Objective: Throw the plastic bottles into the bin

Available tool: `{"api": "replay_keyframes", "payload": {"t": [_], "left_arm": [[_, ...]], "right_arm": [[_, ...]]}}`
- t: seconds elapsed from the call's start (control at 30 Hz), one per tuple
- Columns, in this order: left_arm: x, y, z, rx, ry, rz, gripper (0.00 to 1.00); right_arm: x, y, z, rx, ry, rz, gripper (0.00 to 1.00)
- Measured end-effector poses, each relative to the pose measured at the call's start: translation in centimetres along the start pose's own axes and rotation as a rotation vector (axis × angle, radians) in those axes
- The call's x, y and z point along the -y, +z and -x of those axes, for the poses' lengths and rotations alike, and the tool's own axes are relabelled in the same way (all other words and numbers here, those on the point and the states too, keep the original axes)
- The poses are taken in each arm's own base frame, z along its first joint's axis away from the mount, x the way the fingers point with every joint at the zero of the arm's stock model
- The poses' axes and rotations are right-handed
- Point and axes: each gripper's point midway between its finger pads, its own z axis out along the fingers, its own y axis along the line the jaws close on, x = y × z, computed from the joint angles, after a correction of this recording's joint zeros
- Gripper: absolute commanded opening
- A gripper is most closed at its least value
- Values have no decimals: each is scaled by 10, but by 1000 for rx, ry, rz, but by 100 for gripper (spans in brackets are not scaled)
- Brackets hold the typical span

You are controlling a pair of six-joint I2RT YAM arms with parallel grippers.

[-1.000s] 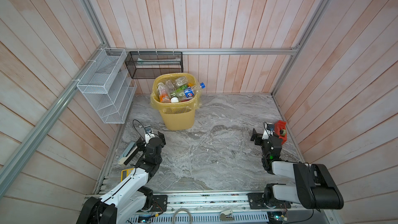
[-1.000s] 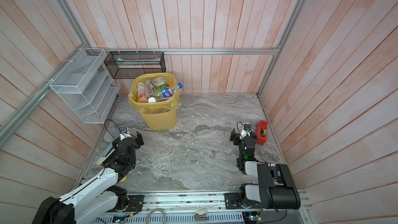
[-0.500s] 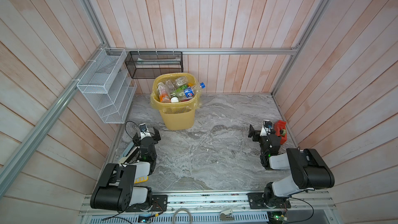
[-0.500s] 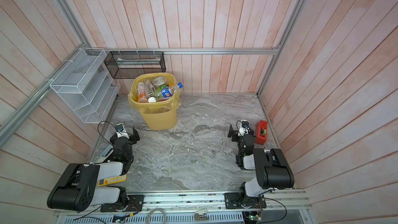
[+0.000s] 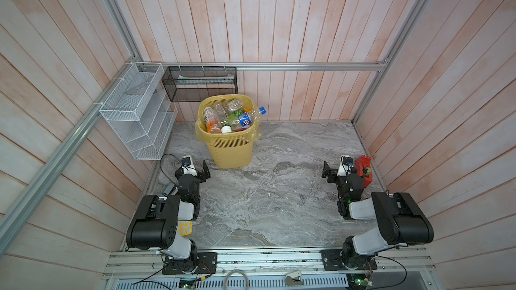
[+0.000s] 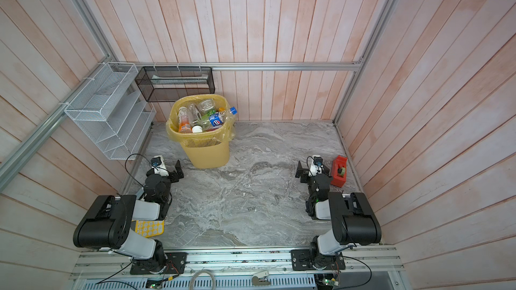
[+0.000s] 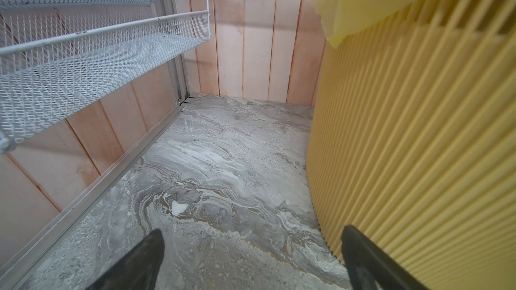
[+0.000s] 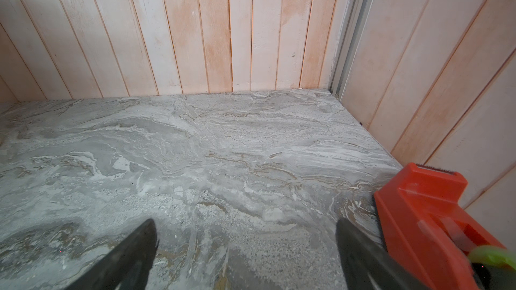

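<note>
Pale pink wooden planks wall in a grey, marble-patterned table [image 5: 265, 191] on three sides. The bin [image 5: 231, 152], a tall yellow plastic lattice wastebasket lined with a translucent yellow bag, stands upright on the table against the back wall. The plastic bottles [image 5: 223, 118], small clear, green and orange drink bottles with colourful labels, lie heaped inside the bin up to its rim. One clear bottle with a blue cap [image 5: 255, 113] pokes out over the rim.

The left end effector [image 7: 252, 231] sits low near the bin's base with its fingers spread wide and nothing between them. One finger is just beside the lattice wall. The right end effector [image 8: 245, 222] is well apart from the bin, across the table, also spread wide and empty. A red block-shaped tape dispenser [image 5: 363, 170] stands just beside it, on the side away from the bin.

A white wire mesh rack [image 5: 136, 118] hangs on the side wall near the bin. A black mesh basket [image 5: 199, 83] hangs on the back wall just behind the bin's rim.
</note>
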Motion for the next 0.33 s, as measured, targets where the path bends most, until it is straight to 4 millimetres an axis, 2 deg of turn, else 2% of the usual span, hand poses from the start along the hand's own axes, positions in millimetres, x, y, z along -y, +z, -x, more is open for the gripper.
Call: {"api": "replay_keyframes", "payload": {"t": [0.33], "left_arm": [[1,0,0,0,0,-3,100]], "right_arm": [[0,0,0,0,0,0,100]]}}
